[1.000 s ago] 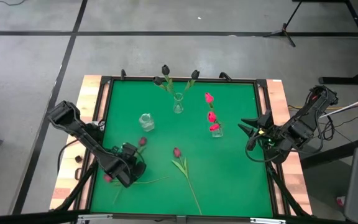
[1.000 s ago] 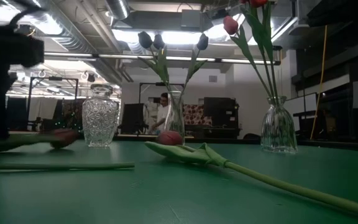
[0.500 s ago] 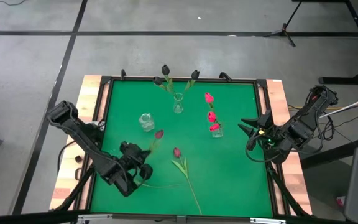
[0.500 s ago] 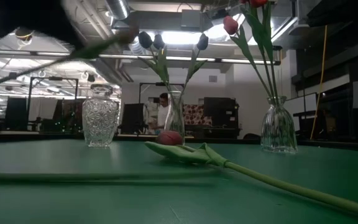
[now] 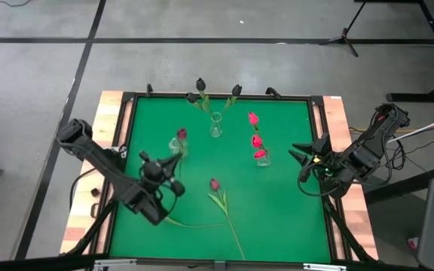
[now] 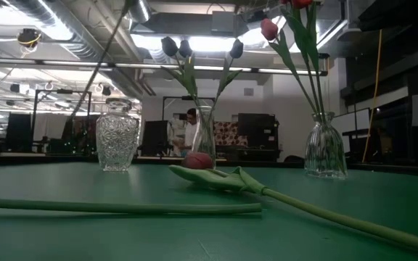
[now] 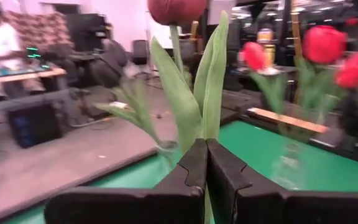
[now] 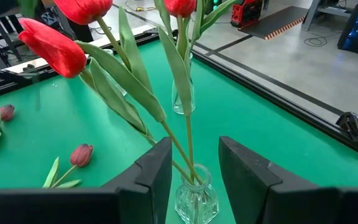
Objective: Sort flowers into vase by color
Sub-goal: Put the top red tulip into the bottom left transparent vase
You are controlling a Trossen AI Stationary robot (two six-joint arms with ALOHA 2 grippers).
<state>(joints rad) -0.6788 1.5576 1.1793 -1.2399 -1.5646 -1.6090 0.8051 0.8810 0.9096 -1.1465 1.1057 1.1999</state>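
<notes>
High view, left tool (image 5: 167, 167) gripping magenta tulip (image 5: 181, 135)

Nine flowers (image 5: 221, 201), three vases (image 5: 215, 125)

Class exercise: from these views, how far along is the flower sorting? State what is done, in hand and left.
Done: three dark tulips stand in the back vase, three bright red tulips in the right vase. In hand: the left gripper holds a magenta tulip by the cut-glass vase. Left: two flowers on the table; the right gripper waits open.
</notes>
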